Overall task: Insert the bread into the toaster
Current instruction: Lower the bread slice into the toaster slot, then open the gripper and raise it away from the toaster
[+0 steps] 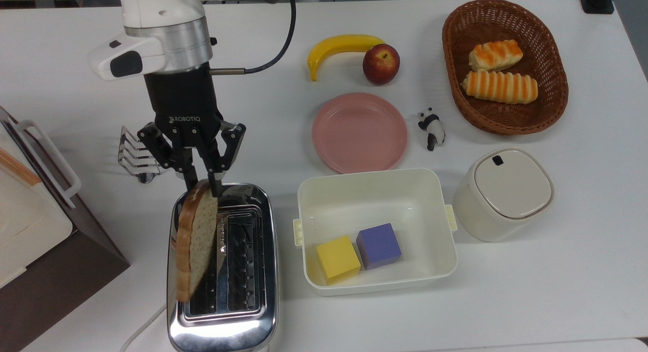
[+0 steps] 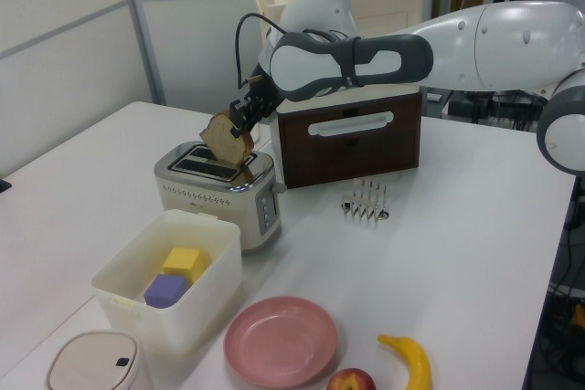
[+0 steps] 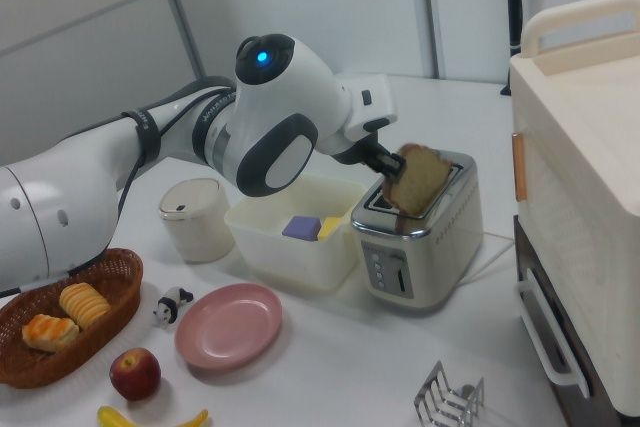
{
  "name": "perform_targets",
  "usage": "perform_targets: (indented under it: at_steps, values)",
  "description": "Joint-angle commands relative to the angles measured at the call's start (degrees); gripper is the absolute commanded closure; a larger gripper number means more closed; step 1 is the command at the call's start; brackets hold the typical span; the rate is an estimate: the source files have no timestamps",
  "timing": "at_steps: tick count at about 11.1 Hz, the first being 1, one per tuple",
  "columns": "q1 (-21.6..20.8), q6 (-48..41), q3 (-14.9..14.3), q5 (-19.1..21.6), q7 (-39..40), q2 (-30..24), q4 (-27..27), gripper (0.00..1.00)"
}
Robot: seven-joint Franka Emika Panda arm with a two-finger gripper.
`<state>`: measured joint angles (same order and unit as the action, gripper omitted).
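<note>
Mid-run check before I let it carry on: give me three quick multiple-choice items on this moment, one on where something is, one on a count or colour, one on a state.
1. Where is the bread?
A. On the pink plate
B. Over the toaster, at the slot on the top view's left
C. In the wicker basket

2. How many blocks lie in the white bin?
A. One
B. Two
C. Three

3. What state is the gripper in?
A. Open, fingers spread beside the slice's top edge
B. Shut on the banana
C. Shut on the toast rack

Answers: 1 B, the slice stands on edge over that slot. 2 B, a yellow block and a purple block. 3 A, in the top view a gap shows between the fingers.
</note>
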<state>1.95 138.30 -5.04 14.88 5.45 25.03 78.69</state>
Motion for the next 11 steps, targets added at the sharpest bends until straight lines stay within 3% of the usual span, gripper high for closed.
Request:
perform_targets:
  at_steps: [1,2,6,11]
  values:
    - [-0.28,0.66,-0.06,1.12,0.97,-1.83,1.73,0.09]
    - [-0.28,0.66,-0.15,1.12,1.05,-1.91,1.73,0.01]
    - [0.16,-4.24,-0.32,0.59,1.23,-3.75,1.47,0.00]
    - [0.86,-21.54,-1.20,-2.39,1.32,-8.32,1.38,0.00]
